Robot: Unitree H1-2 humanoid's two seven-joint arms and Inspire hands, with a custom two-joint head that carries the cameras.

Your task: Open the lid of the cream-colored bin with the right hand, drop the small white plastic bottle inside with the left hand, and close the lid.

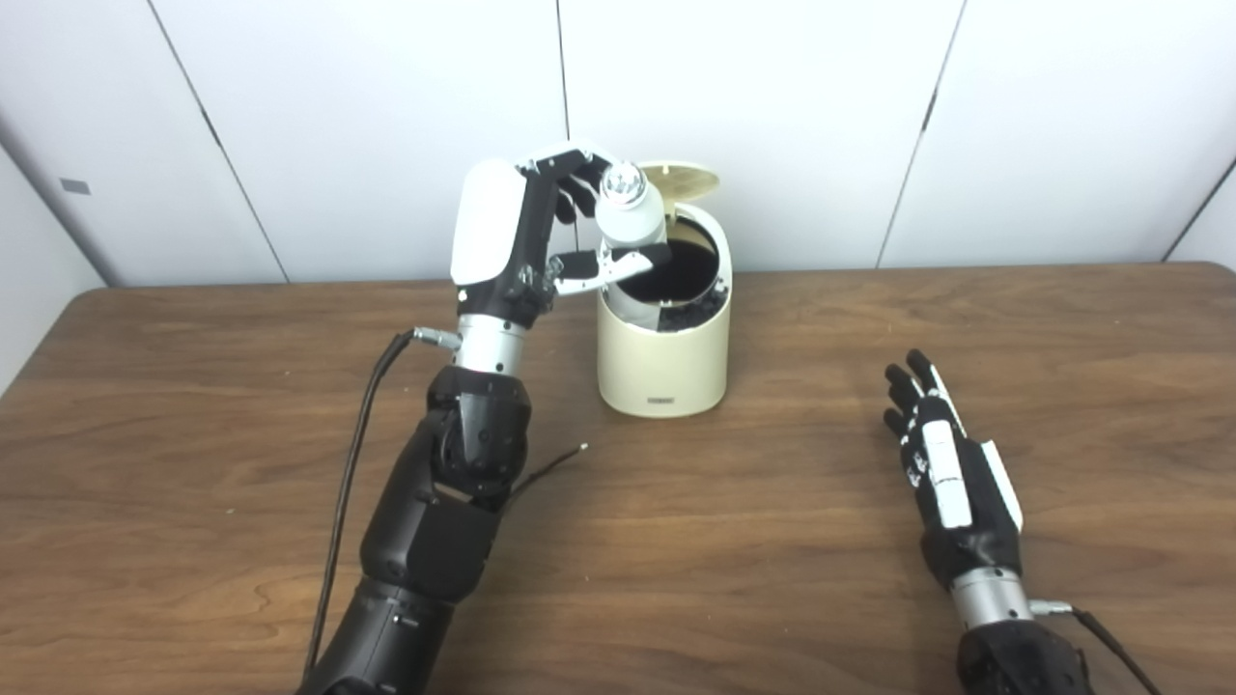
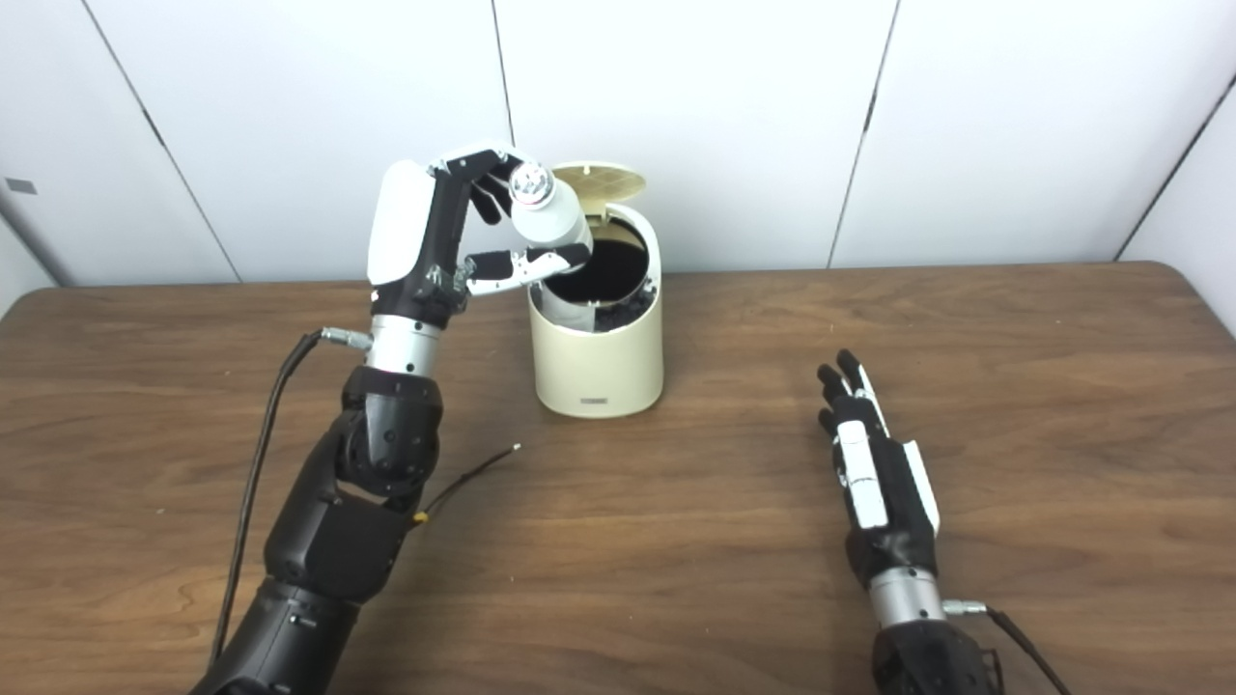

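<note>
The cream-colored bin (image 1: 662, 362) stands at the back middle of the table, its round lid (image 1: 684, 179) tipped up behind the dark opening. My left hand (image 1: 541, 232) is raised at the bin's left rim and shut on the small white plastic bottle (image 1: 630, 214), which tilts with its cap toward me just above the opening. The bottle (image 2: 548, 214) shows the same way in the right eye view. My right hand (image 1: 941, 454) rests low over the table to the bin's right, fingers straight and apart, holding nothing.
A brown wooden table (image 1: 772, 541) carries everything, with white wall panels (image 1: 772, 116) behind it. A black cable (image 1: 348, 454) runs along my left forearm, and a thin loose wire (image 1: 555, 461) lies on the table in front of the bin.
</note>
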